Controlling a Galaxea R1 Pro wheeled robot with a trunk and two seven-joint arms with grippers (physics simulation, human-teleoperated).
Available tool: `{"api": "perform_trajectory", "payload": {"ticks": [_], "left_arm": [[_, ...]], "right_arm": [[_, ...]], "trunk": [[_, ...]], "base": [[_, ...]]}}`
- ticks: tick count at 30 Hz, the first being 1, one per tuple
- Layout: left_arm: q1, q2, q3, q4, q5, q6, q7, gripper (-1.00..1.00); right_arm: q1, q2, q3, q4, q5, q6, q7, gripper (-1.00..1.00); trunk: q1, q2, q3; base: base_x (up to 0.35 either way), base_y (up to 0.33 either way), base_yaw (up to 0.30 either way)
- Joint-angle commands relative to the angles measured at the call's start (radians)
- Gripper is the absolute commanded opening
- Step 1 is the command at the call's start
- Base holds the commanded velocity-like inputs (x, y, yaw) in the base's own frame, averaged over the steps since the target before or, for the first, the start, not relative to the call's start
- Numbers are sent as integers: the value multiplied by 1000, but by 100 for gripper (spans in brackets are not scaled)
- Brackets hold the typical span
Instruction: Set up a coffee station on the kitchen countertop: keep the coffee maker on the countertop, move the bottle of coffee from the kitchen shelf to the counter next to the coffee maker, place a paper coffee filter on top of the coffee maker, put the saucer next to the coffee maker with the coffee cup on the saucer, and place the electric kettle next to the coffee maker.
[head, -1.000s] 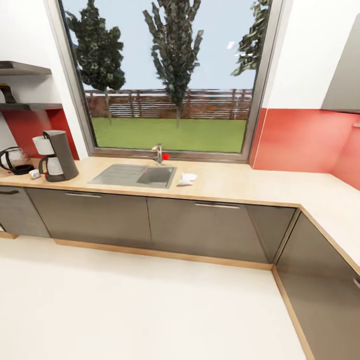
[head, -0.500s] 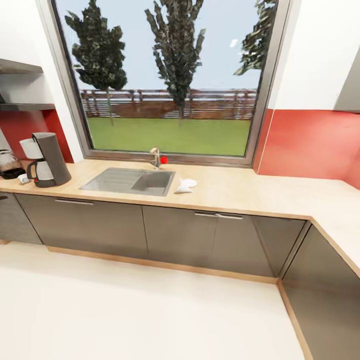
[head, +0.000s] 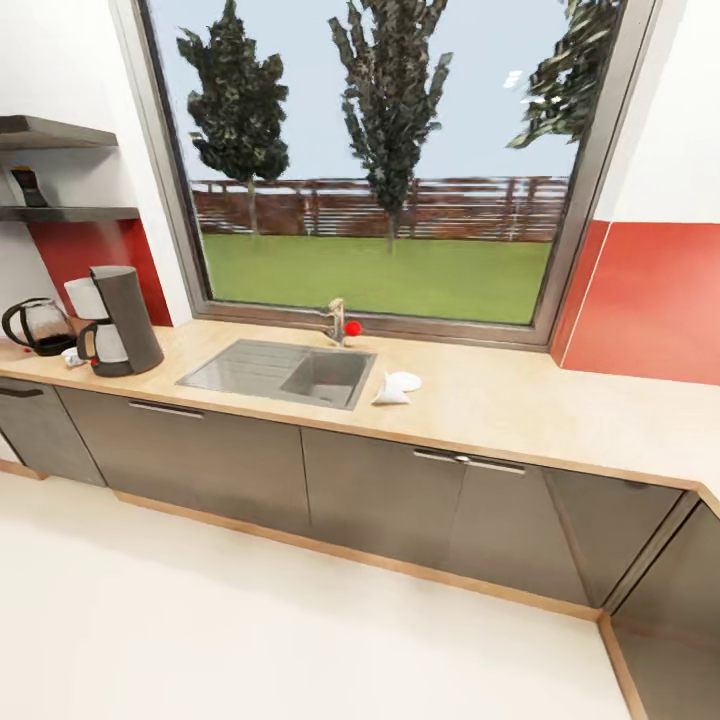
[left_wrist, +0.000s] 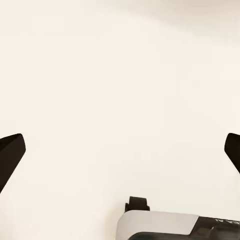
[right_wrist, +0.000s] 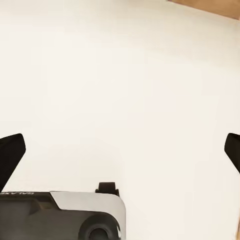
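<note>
- The coffee maker (head: 122, 320) stands on the kitchen countertop (head: 500, 400), well to the left of the sink (head: 285, 370)
- The electric kettle (head: 40, 325) sits just beyond the coffee maker, further from the sink; a small white piece, probably the coffee cup (head: 72, 355), lies at the coffee maker's foot
- The paper coffee filter (head: 397, 387) lies just right of the sink, its point aimed at the basin
- A dark item, likely the bottle of coffee (head: 30, 186), rests on the kitchen shelf (head: 70, 213) above the coffee maker
- Left gripper (left_wrist: 120, 155) and right gripper (right_wrist: 120, 155) are both spread wide and empty, facing pale floor
- Judging by this, the filter lies ahead and slightly right, so the right arm seems nearer
</note>
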Motion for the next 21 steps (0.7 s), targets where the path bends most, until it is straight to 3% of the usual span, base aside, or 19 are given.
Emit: {"api": "perform_trajectory", "payload": {"ticks": [1,21], "left_arm": [[-1,0,2,0,0,-3,0,100],[-1,-2,2,0,-2,-3,1,100]], "right_arm": [[-1,0,0,0,1,-3,0,100],[-1,2,-2,-5,-2,-2,0,100]], "trunk": [[1,-2,-2],[1,-2,-2]], "base": [[322,-112,12],[304,-110,1]]}}
